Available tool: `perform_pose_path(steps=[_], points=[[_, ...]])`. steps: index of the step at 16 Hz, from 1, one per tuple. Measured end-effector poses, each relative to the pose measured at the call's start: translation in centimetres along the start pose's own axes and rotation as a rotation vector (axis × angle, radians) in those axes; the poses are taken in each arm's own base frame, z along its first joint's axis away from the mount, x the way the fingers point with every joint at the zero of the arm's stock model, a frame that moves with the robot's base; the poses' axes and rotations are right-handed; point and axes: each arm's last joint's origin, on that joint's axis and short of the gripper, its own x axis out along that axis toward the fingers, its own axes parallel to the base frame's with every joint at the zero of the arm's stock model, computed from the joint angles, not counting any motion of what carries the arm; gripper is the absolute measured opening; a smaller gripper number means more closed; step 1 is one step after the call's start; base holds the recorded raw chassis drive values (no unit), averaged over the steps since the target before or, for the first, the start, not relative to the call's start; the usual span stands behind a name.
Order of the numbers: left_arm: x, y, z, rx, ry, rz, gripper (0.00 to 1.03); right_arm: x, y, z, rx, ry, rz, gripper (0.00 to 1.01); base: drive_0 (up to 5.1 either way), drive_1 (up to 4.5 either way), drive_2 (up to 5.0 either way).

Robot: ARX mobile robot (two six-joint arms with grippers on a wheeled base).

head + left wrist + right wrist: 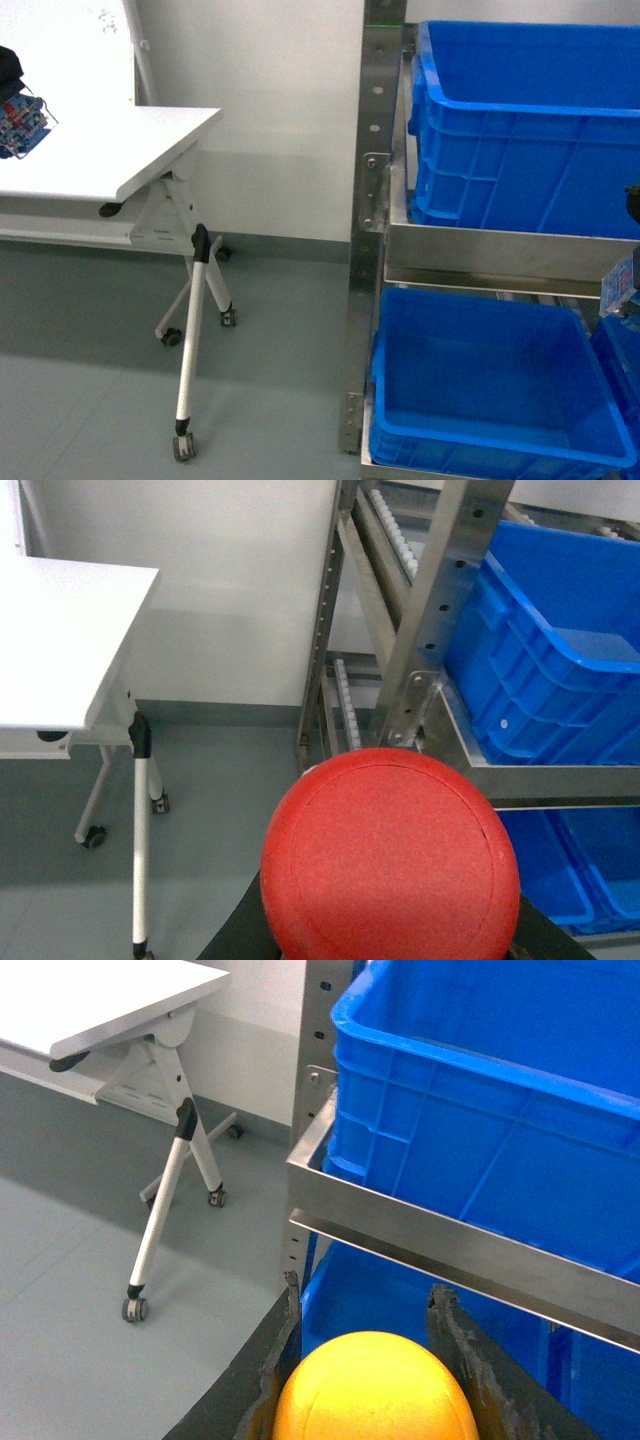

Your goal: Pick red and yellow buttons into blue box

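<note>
We judged both picks done and both drops still to come. Our left pincer gripped the red mushroom-capped push button; our right pincer gripped the yellow mushroom-capped push button in front of the rack. On the rack's lower shelf the deep ribbed blue plastic crate held nothing we could see. A second blue crate sat above it, its contents hidden.

Matt, finely grained red button; smooth yellow button; glossy plastic blue box; brushed-metal rack.
</note>
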Motion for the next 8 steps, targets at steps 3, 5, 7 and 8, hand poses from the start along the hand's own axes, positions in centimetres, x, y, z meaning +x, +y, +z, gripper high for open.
perform_pose_path(steps=[3, 5, 7, 8], points=[[0.0, -0.01, 0.01, 0.0, -0.001, 0.0, 0.24, 0.0, 0.0, 0.02, 0.0, -0.002, -0.001, 0.32, 4.3, -2.04, -2.0], [0.0, 0.0, -0.01, 0.0, 0.002, -0.001, 0.24, 0.01, -0.01, -0.02, 0.0, 0.002, 0.0, 0.32, 4.6, -2.18, -2.2], [0.01, 0.0, 0.0, 0.0, 0.0, 0.001, 0.24, 0.01, 0.0, 0.01, 0.0, -0.001, 0.0, 0.32, 4.9, -2.1, -2.1], [0.01, 0.0, 0.0, 0.0, -0.001, 0.001, 0.24, 0.01, -0.01, 0.01, 0.0, -0.001, 0.0, 0.32, 4.8, -2.12, -2.1]])
